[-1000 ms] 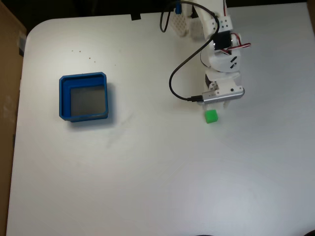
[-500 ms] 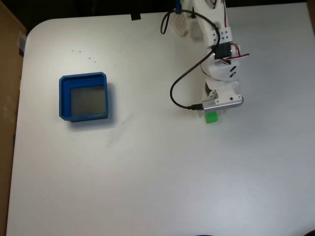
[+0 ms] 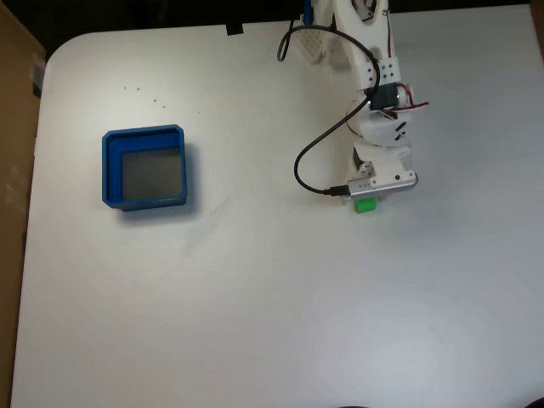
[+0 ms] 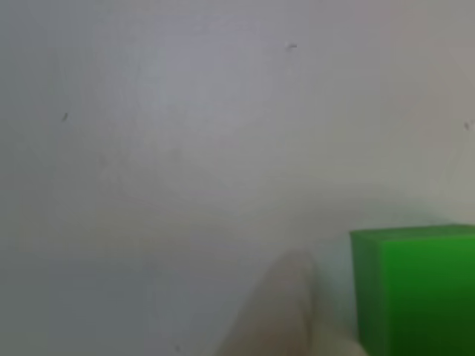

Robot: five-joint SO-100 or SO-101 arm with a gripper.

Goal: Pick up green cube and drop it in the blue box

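Fixed view: the gripper (image 3: 367,197) sits over the green cube (image 3: 366,205), jaw state indiscernible. The blue box (image 3: 144,168) lies well apart, far left on the table (image 3: 255,297).

A hobby or lab bench: bare white table (image 3: 255,323), 3D-printed arm (image 3: 374,76).

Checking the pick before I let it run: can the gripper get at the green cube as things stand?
Probably yes. In the fixed view the arm's head hangs right over the green cube, partly covering it, and the white table around it is bare. Whether the fingers straddle it cannot be told.
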